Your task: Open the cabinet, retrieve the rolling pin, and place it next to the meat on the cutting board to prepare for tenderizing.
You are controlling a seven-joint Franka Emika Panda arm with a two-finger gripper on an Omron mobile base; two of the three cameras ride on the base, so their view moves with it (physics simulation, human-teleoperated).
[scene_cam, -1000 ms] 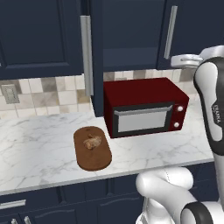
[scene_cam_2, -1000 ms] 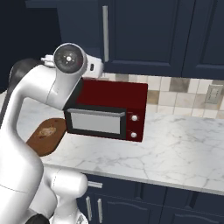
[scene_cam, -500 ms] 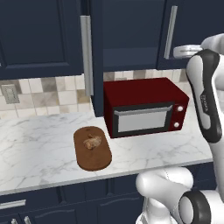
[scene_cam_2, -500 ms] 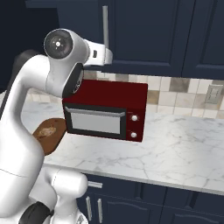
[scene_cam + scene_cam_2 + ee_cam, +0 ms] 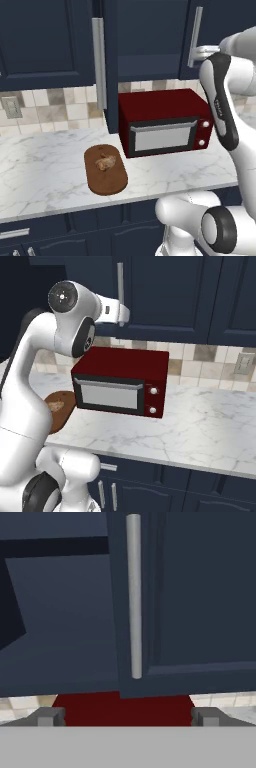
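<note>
microwave [image 5: 165, 125]: dark red, grey door, on counter
counter [image 5: 45, 170]: white marble, under microwave
outlet [image 5: 10, 107]: left of microwave

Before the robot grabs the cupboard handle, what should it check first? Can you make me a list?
1. Gripper open wide enough for the bar: ok, the fingers stand far apart.
2. Silver handle lined up between the fingers: ok in the hand view.
3. Gripper already touching the handle: cannot tell; it looks close but apart.
4. Cabinet door shut: cannot tell; its edge seems to stand slightly out.
5. Cutting board ready with the meat on it: ok.
6. Microwave clear of the door's swing: ok, it sits below the door.
</note>
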